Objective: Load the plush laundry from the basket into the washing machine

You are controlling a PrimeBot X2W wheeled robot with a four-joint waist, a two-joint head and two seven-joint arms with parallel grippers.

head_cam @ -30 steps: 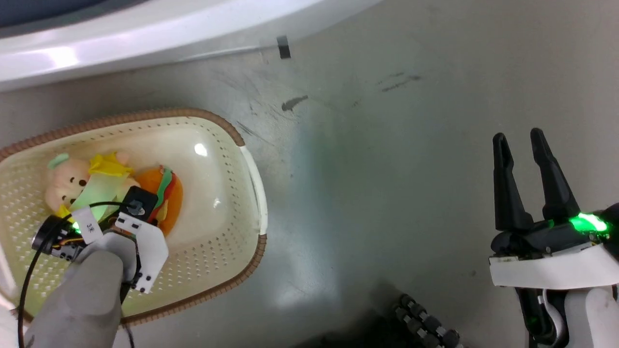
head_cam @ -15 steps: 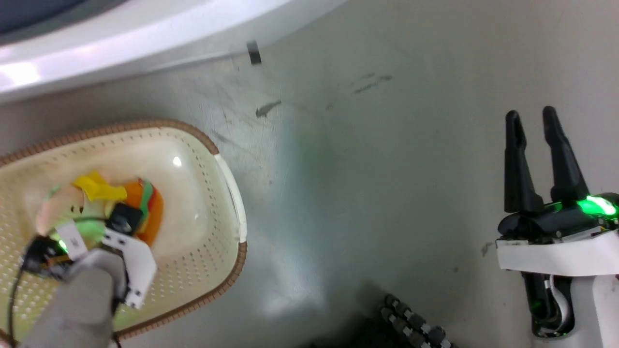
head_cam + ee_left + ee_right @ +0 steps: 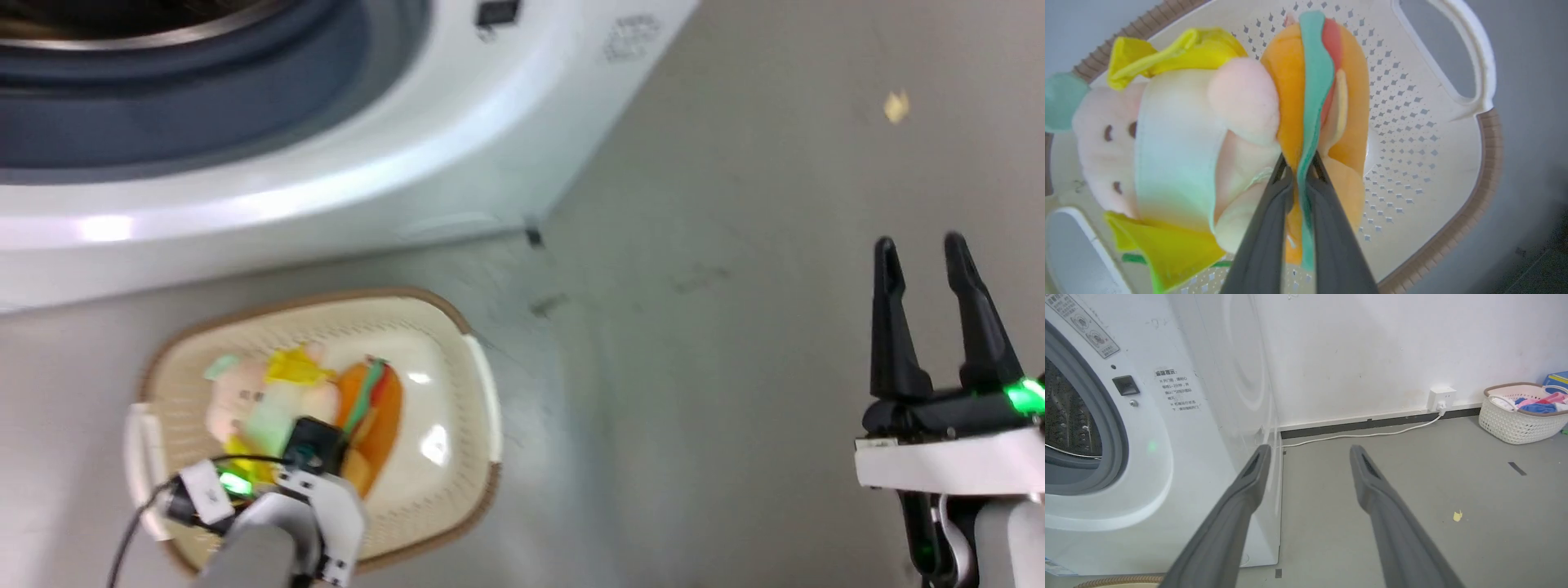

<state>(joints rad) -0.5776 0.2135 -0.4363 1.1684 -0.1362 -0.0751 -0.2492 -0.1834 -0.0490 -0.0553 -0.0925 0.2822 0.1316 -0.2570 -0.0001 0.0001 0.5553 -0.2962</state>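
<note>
The plush laundry [image 3: 302, 400], a peach-pink doll with yellow bits beside an orange burger plush [image 3: 1347, 122], is being lifted out of the cream perforated basket [image 3: 473, 384] on the floor at the lower left of the head view. My left gripper [image 3: 1298, 163] points down into the bundle and is shut on the burger's green layer. In the head view my left wrist [image 3: 314, 490] covers those fingers. The white washing machine [image 3: 408, 163] stands just behind the basket, its grey seal [image 3: 163, 122] and steel drum [image 3: 1065, 416] showing. My right gripper [image 3: 918, 243] hovers open over bare floor far to the right.
Grey floor stretches between the basket and my right arm. A yellow scrap [image 3: 1457, 515] lies on it. By the wall stand a second white basket [image 3: 1519, 424] with clothes, a socket [image 3: 1440, 398] and its white cable.
The head camera has tilted up, bringing the washer's opening into view and making the basket look smaller. My left gripper now lifts the plush, and the right gripper stays open.
</note>
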